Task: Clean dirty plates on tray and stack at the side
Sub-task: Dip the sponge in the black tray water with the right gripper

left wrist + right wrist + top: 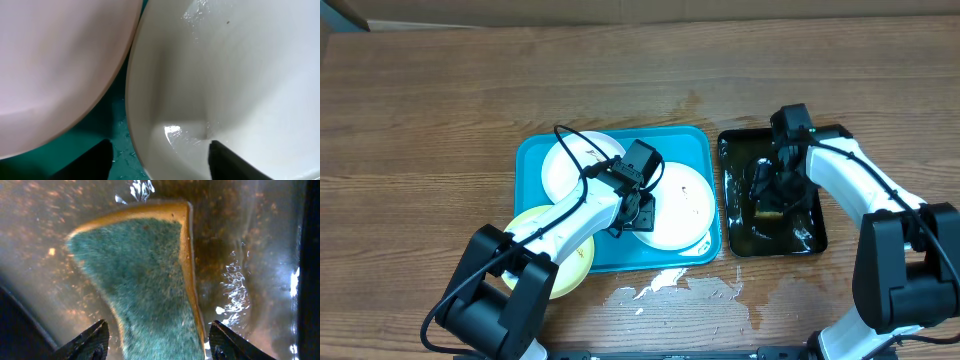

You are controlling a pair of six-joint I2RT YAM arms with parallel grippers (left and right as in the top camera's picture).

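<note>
The turquoise tray (620,132) holds two white plates: one at its upper left (568,165) and one at its right (685,205). The pale yellow plate (560,270) lies at the tray's lower-left corner, overlapping the rim. My left gripper (635,207) is open and straddles the near rim of the right white plate (225,75), one finger over the wet tray floor (75,145), the other over the plate (160,145). The upper-left plate (60,60) fills the left of that view. My right gripper (770,195) is open around a green and yellow sponge (145,270), its fingers (159,327) on either side.
A black tray (810,235) with water stands right of the turquoise tray, and the sponge lies in it (40,240). A puddle of spilled water (670,285) is on the wooden table in front of the turquoise tray.
</note>
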